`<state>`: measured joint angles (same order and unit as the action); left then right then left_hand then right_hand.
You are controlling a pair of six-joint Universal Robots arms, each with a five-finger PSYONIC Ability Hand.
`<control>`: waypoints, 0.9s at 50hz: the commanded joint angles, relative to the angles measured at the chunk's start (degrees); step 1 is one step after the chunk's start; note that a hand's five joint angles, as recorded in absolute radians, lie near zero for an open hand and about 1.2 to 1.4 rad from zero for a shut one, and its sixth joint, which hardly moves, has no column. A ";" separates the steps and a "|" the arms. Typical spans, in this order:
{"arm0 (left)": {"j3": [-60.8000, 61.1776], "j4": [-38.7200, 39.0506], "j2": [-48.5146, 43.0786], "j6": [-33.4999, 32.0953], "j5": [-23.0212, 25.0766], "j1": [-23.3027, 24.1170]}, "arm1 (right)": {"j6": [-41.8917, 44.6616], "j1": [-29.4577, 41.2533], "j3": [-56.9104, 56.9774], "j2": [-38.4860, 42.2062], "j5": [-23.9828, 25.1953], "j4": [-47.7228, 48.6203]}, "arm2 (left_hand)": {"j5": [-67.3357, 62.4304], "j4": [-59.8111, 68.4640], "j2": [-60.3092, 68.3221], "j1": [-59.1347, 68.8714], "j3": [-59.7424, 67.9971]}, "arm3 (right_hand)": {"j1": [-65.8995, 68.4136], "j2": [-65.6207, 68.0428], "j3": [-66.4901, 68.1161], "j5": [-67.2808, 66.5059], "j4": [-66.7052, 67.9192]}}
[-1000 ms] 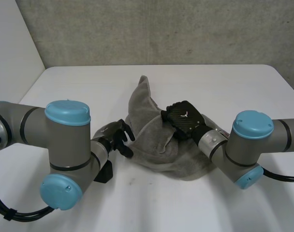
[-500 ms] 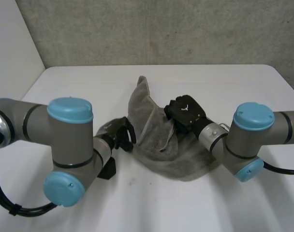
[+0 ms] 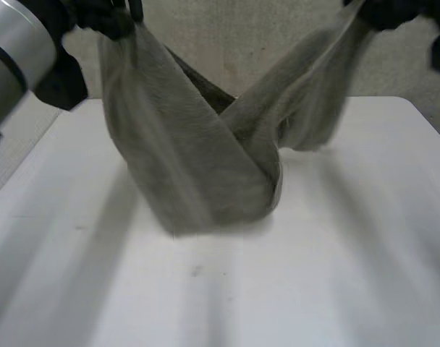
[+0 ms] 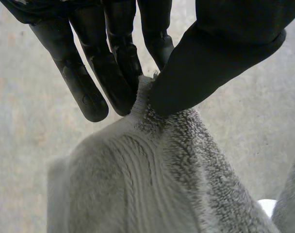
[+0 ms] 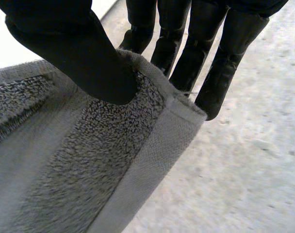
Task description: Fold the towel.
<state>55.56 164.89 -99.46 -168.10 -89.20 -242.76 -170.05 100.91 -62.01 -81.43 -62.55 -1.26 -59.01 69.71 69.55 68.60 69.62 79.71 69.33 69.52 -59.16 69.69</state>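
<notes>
Towel is soft, limp and light, sagging mid-frame toward the worktop. Left hand and right hand each pinch a top end between fingers and thumb. Hemmed corners likely hold best.

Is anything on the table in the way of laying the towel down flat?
Nothing visible stands in the way. The left hand and the right hand each pinch the towel up high, and its sagging middle hangs above the white table.

In the head view the grey terry towel was blurred; the black left hand at eleven o'clock and right hand at one were edge-cropped.
</notes>
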 commanded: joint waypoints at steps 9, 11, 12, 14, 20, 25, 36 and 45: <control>7.54 -6.87 0.15 -15.68 0.34 -0.87 | 17.88 -4.06 2.59 3.18 1.99 -24.20 | -10.99 10.29 10.45 11.40 10.38 | 0.29 10.67 10.48 -10.84 10.31; 10.52 -6.17 -3.79 -18.83 0.26 -0.87 | 20.46 -3.97 2.68 5.76 1.55 -26.25 | -10.99 10.29 10.45 11.40 10.38 | 0.29 10.67 10.48 -10.84 10.31; 10.53 -6.16 -3.81 -18.84 0.25 -0.87 | 22.99 -3.80 2.68 8.11 0.86 -27.47 | -10.99 10.29 10.45 11.40 10.38 | 0.29 10.67 10.48 -10.84 10.31; 10.79 -5.55 -6.27 -20.86 0.17 -0.87 | 24.86 -3.35 2.94 10.42 -0.20 -27.74 | -10.99 10.29 10.45 11.40 10.38 | 0.29 10.67 10.48 -10.84 10.31; 5.34 0.25 -15.67 -28.86 -0.19 -2.54 | 25.92 -0.20 6.80 19.36 -5.55 -21.54 | -10.99 10.29 10.45 11.40 10.38 | 0.29 10.67 10.48 -10.84 10.31; -4.15 4.38 -18.05 -29.92 -0.45 -4.48 | 23.29 1.21 7.34 19.47 -7.76 -7.93 | -10.99 10.29 10.45 11.40 10.38 | 0.29 10.67 10.48 -10.84 10.31; -17.33 5.26 -12.07 -17.00 -1.94 -5.09 | 8.77 0.69 -3.38 3.30 -7.50 15.06 | -10.99 10.29 10.45 11.40 10.38 | 0.29 10.67 10.48 -10.84 10.31; 3.19 0.34 -6.98 -13.92 -1.42 -5.09 | 14.90 -2.29 -17.60 -1.18 5.31 0.07 | -10.99 10.29 10.45 11.40 10.38 | 0.29 10.67 10.48 -10.84 10.31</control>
<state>43.71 167.76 -109.70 -182.87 -91.05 -247.88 -161.18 100.75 -69.86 -80.06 -66.12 10.86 -59.08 69.73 69.66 68.84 69.68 79.72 69.55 69.52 -59.32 69.70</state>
